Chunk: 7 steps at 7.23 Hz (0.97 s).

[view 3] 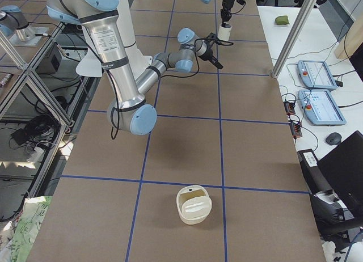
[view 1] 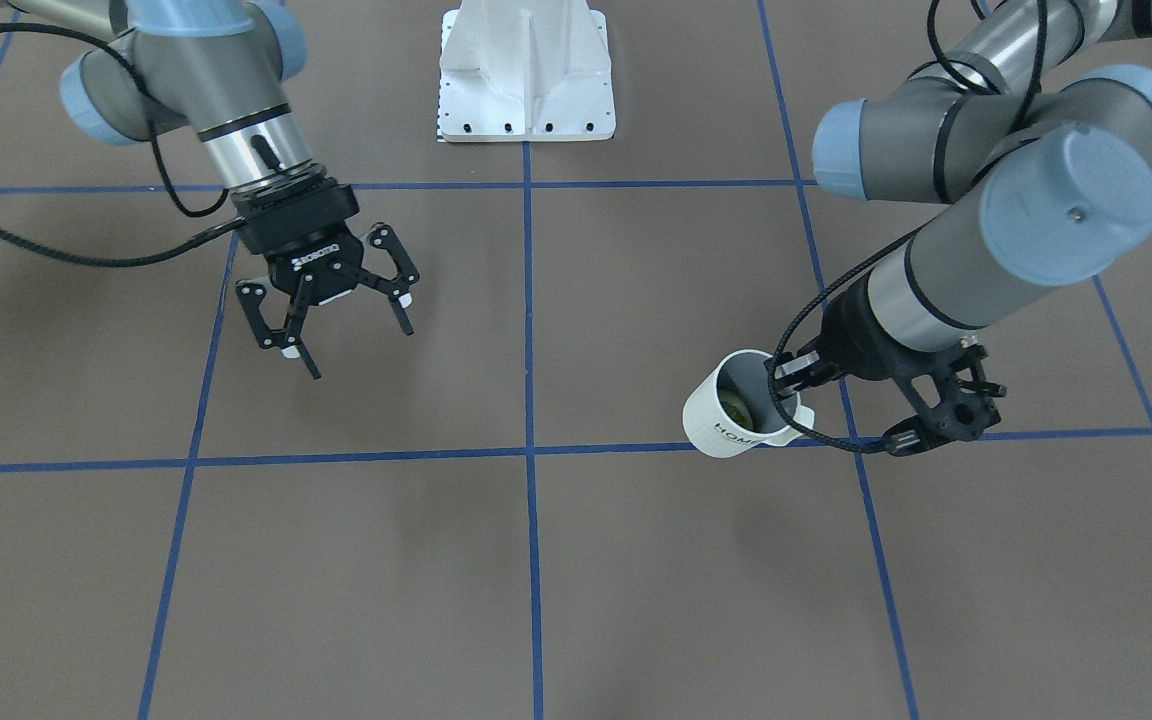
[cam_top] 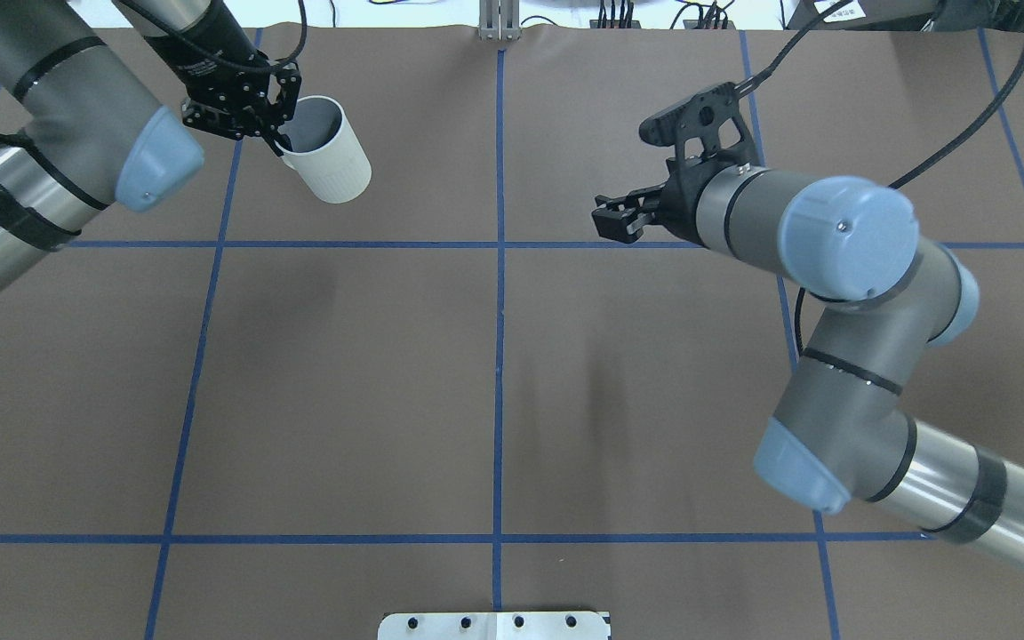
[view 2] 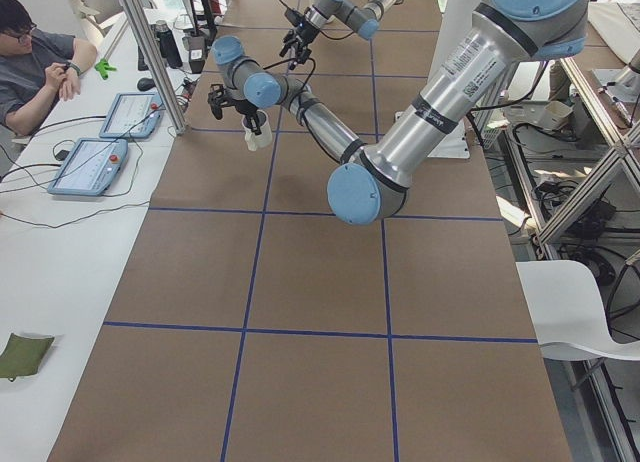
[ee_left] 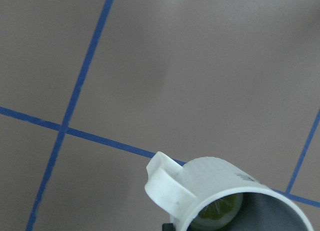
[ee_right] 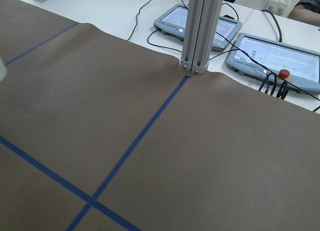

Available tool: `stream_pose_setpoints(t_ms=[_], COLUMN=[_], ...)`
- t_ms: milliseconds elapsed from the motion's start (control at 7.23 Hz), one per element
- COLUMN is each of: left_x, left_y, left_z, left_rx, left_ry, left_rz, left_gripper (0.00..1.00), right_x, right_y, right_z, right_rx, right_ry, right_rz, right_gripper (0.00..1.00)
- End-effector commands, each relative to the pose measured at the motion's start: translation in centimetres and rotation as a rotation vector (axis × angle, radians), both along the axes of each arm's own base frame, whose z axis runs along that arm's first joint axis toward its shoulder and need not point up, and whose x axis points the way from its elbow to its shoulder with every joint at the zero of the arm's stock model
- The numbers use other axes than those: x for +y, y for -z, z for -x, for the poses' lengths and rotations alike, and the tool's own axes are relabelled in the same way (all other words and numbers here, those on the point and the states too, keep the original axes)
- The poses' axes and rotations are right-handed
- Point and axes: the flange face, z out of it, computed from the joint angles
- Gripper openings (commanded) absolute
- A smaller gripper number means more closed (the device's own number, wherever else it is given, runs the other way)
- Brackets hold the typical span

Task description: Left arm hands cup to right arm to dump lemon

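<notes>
**While the cup (view 1: 726,425) is being gripped, lemon (view 1: 736,408) inside**

Where the left arm is reaching out, the cup is being held tilted above the brown table (view 1: 536,600). Its rim beside the handle (ee_left: 167,188) is being pinched by the left gripper (view 1: 786,378). The right gripper (view 1: 361,352) is being held well apart, fingers spread wide.
</notes>
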Motion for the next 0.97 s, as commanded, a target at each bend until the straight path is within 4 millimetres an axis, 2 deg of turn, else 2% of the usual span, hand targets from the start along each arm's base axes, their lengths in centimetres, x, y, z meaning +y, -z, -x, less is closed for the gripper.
stream_pose_setpoints(t_ms=[0,138,415,553,830], left_x=[-3.0,-3.8,-3.6,-4.1,-3.8], left_y=[1.8,3.8,6.6,8.5,10.1], left_z=[-2.9,-3.4,-4.7,-5.9,-6.6], left_rx=[0.004,0.010,0.028,0.044,0.076], left_ry=[0.000,0.001,-0.023,-0.046,-0.079], left_rz=[-0.021,-0.026,-0.046,-0.040,-0.041], left_gripper=[0.00,0.00,0.00,0.00,0.00], right_x=[5.9,6.5,7.6,7.7,8.0], right_y=[3.3,3.5,3.8,4.0,4.2], right_z=[6.3,6.6,7.6,8.4,8.9], right_rx=[-0.018,-0.017,-0.003,0.001,0.003], right_ry=[-0.068,-0.120,-0.204,-0.229,-0.244], right_rz=[-0.075,-0.090,-0.122,-0.130,-0.137], right_gripper=[1.00,0.99,0.99,0.99,0.99])
